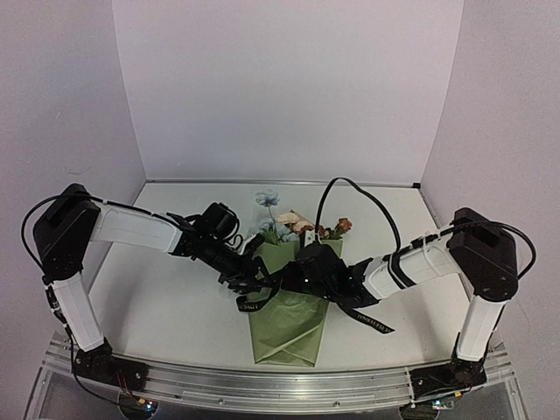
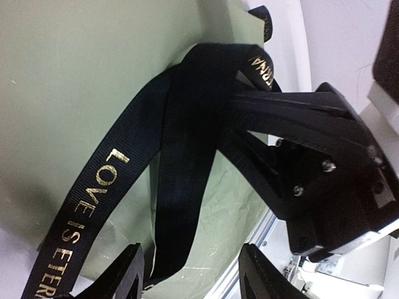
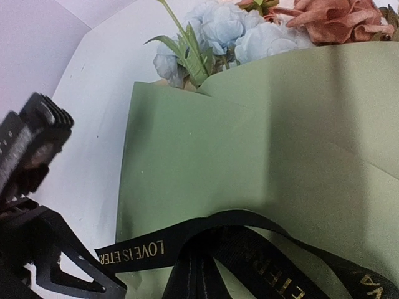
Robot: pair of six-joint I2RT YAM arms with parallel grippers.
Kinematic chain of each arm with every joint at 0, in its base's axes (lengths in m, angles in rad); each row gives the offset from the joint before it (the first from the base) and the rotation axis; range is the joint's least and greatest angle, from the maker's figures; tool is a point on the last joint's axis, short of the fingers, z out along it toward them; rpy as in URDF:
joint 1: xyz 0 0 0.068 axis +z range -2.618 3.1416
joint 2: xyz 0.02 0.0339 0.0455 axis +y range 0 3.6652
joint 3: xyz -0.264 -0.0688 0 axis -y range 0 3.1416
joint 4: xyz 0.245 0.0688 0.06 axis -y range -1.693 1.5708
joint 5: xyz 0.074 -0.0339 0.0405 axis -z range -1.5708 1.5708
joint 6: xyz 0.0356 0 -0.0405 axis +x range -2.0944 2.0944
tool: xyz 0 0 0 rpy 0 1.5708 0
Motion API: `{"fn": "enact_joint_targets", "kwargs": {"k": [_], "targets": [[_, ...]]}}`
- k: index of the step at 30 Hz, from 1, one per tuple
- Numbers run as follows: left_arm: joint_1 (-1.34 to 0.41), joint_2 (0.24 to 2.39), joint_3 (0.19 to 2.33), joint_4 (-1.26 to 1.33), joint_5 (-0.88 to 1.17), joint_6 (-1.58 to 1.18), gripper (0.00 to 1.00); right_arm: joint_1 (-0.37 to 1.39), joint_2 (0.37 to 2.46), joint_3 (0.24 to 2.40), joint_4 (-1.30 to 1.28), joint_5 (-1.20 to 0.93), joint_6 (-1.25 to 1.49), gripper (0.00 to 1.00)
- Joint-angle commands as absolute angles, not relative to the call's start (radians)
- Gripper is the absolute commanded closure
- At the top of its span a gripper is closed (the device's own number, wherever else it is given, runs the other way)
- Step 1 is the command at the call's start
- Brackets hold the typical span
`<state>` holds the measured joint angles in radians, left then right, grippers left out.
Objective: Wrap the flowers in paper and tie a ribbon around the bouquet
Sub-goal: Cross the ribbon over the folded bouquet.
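ribbon (image 1: 261,303) across bouquet (image 1: 289,337), bouquet on table (image 1: 166,302)

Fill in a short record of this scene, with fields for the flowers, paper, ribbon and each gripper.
flowers: wrapped, blooms sticking out of the wide far end
paper: olive-green cone lying on the table, narrow end towards the arms
ribbon: black with gold lettering, looped across the cone's middle, a loose end on each side
left gripper: open, straddling a ribbon strand
right gripper: shut on the ribbon at the loop
stage: wrapped; the tie looks unfinished
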<state>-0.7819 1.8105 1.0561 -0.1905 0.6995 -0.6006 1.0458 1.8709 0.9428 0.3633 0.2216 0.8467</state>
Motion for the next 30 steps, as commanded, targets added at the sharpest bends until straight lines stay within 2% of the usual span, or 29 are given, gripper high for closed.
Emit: {"fn": "enact_joint_targets", "kwargs": {"k": [1,7,13,17,20,30], "targets": [[-0.743,1.665,1.040,-0.198,0.627,-0.589,0.42,1.051,1.894,0.985,0.391,0.177,0.853,1.00],[-0.661,1.552,0.938,-0.263,0.454,-0.679,0.38,1.051,1.905,0.997,0.391,0.121,0.854,1.00],[-0.589,1.498,0.804,-0.217,0.474,-0.724,0.33,1.051,1.912,1.012,0.382,0.014,0.857,1.00],[-0.579,1.457,0.736,-0.162,0.478,-0.812,0.30,1.051,1.874,0.994,0.365,-0.029,0.855,0.94],[-0.575,1.400,0.657,-0.086,0.468,-0.984,0.30,1.051,1.849,0.986,0.344,-0.053,0.853,0.89],[-0.604,1.323,0.352,0.386,0.389,-1.527,0.27,1.061,1.830,0.988,0.324,-0.091,0.866,0.69]]}}
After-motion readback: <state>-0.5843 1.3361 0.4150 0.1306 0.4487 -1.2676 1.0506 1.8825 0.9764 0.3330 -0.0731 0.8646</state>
